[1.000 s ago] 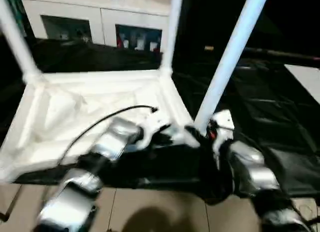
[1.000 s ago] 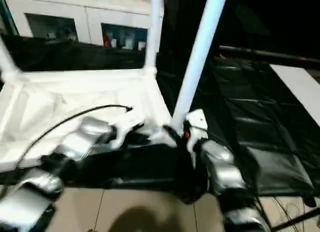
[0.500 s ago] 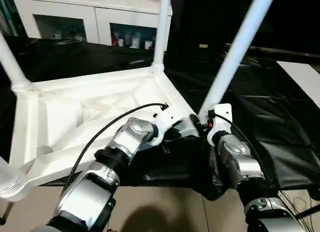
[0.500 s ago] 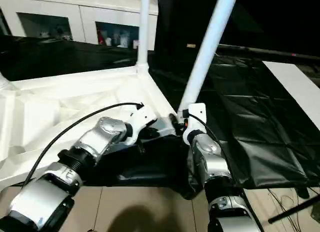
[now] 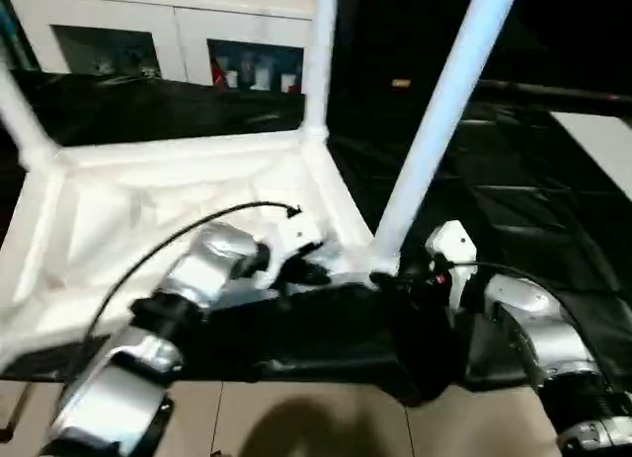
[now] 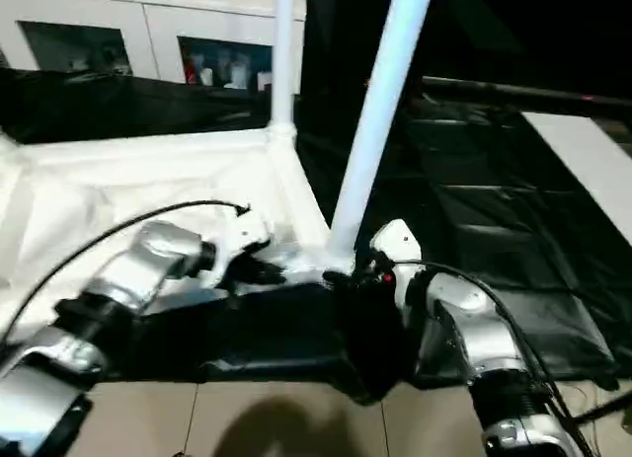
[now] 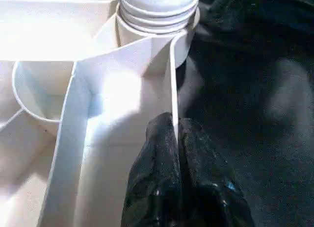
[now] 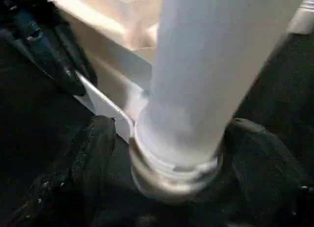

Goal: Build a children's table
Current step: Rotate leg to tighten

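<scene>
I am working over a black-draped bench point(image 5: 553, 210) with a white cabinet point(image 5: 158, 33) along the far wall and pale floor tiles point(image 5: 296, 418) showing below the bench's near edge.

My left gripper point(image 7: 175, 134) has its jaws pinched shut on the thin upright rim of the children's table point(image 5: 148, 210), close to the corner socket. In the wrist view the rim runs straight into the seam between the two black fingers point(image 7: 159, 158).

My right gripper point(image 8: 171, 153) has its jaws spread wide, one finger point(image 8: 93, 153) on each side of the base of the near leg point(image 5: 434, 131) where it enters its socket. I cannot tell whether either finger touches the leg.

The table lies upside down on the bench, ribbed underside up, its near right corner at the bench's near edge. The near leg leans up and away to the right. A second leg point(image 5: 318, 52) stands at the far right corner, a third point(image 5: 22, 112) at the far left.

To the right of the table the black cloth lies open, with a white panel point(image 5: 602, 146) at the far right.
</scene>
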Robot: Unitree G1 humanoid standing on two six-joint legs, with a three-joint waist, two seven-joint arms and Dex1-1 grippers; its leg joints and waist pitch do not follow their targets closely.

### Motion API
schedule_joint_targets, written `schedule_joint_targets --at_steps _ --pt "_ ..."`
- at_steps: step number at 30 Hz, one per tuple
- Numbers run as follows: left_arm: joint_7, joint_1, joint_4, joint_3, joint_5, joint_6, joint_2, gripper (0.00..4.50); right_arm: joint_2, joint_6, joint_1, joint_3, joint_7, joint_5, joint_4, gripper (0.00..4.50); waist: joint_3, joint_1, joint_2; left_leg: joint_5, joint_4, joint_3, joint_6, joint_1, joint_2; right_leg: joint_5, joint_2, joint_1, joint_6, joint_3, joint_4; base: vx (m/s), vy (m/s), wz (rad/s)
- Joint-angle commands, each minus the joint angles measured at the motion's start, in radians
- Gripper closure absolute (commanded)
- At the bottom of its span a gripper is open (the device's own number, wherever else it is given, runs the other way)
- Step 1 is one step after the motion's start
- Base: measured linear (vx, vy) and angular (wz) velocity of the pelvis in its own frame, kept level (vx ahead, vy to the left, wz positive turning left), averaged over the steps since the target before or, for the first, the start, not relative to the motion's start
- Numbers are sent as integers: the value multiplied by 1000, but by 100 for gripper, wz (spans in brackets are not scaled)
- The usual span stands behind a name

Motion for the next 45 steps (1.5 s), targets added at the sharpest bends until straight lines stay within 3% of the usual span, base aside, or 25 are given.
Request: schedule_joint_targets --at_steps 1,3,4,8,9,10,13,17,18,21,26,28,29,33,34,35,36,39,41,43,45 --pt "-91 41 -14 -75 11 33 17 450 -21 6 13 19 54 22 -43 77 -57 1 11 -245 -58 7 52 2 18 -155 -40 48 -236 34 -52 64 -29 -2" --pt "-107 53 -50 -68 7 39 39 450 -32 11 27 29 93 29 -68 77 -58 10 11 -182 -50 14 59 6 18 -22 -32 51 -267 35 -37 57 -17 0" --pt "-112 58 -58 -66 5 40 46 450 -31 12 30 34 101 28 -72 77 -57 11 9 -165 -50 15 63 6 16 1 -31 53 -274 34 -35 0 0 0" --pt "-113 68 -72 -65 5 45 58 450 -23 12 33 41 116 22 -70 77 -54 9 9 -207 -54 13 48 8 16 -81 -33 54 -259 33 -41 0 0 0" --pt "-108 70 -73 -63 6 46 58 450 -22 11 32 42 118 21 -67 77 -51 9 3 -231 -56 13 40 8 17 -139 -35 53 -246 33 -45 0 0 0" --pt "-103 73 -77 -60 6 49 59 450 -21 11 32 43 120 21 -64 77 -47 9 4 -258 -58 13 31 10 18 -198 -36 49 -231 34 -52 0 0 0" --pt "-102 86 -104 -55 0 66 65 450 -19 16 30 47 129 29 -59 94 -44 8 -2 -287 -62 11 18 10 19 -280 -38 47 -198 36 -60 0 0 0" --pt "-91 89 -113 -48 -3 75 61 450 0 22 10 30 132 44 -28 115 -47 7 -3 -271 -60 11 17 10 18 -268 -37 45 -195 36 -57 0 0 0" --pt "-89 90 -115 -46 -5 78 61 450 2 23 10 30 132 45 -27 140 -47 8 -6 -256 -59 12 20 9 18 -252 -36 46 -196 36 -56 0 0 0" --pt "-85 93 -121 -45 -8 83 64 450 7 21 7 33 136 45 -15 158 -48 9 -6 -225 -56 13 28 8 17 -195 -34 48 -212 35 -48 0 0 0" --pt "-87 93 -130 -49 -5 95 66 450 14 13 4 35 140 43 4 188 -46 11 3 -243 -59 12 23 9 16 -223 -36 48 -207 35 -53 0 0 0" --pt "-85 91 -129 -49 -3 97 66 450 16 8 5 35 140 42 11 190 -46 10 0 -251 -59 12 20 9 16 -224 -35 48 -206 35 -53 0 0 0" --pt "-82 90 -127 -49 -1 97 65 450 19 5 8 34 136 41 13 191 -46 11 7 -252 -59 11 18 9 16 -222 -35 48 -207 35 -53 0 0 0" --pt "-55 83 -109 -43 0 98 53 450 32 7 16 22 107 40 15 191 -45 8 16 -281 -61 10 10 11 15 -212 -32 48 -216 34 -54 0 0 0" --pt "-36 80 -99 -37 0 96 44 450 40 11 18 15 83 39 18 191 -44 8 13 -297 -62 10 8 12 15 -232 -32 48 -214 34 -57 0 0 0" --pt "12 70 -71 -21 1 95 19 450 64 21 17 -8 10 35 37 191 -44 8 26 -303 -63 9 2 14 15 -237 -33 47 -215 35 -58 0 0 0" --pt "12 70 -71 -21 1 95 19 450 64 21 17 -8 10 35 37 191 -42 6 19 -321 -63 10 -5 16 14 -258 -31 44 -210 34 -63 0 0 0" --pt "182 26 30 19 13 88 -75 450 159 30 12 -86 -245 25 108 192 -41 4 28 -374 -64 7 -29 23 12 -359 -34 37 -183 33 -74 0 0 0" --pt "249 8 66 34 17 83 -107 450 193 27 12 -104 -330 16 123 192 -41 0 22 -385 -67 3 -34 17 9 -403 -33 40 -160 31 -78 0 0 0" --pt "355 -29 136 58 19 67 -164 450 260 19 9 -136 -509 -11 151 192 -39 -1 23 -392 -67 2 -33 21 8 -439 -36 31 -141 33 -86 0 0 0" --pt "429 -55 188 76 20 45 -206 450 304 10 -1 -139 -646 -55 175 192 -39 -2 16 -397 -68 0 -32 16 5 -466 -34 35 -124 28 -89 0 0 0"
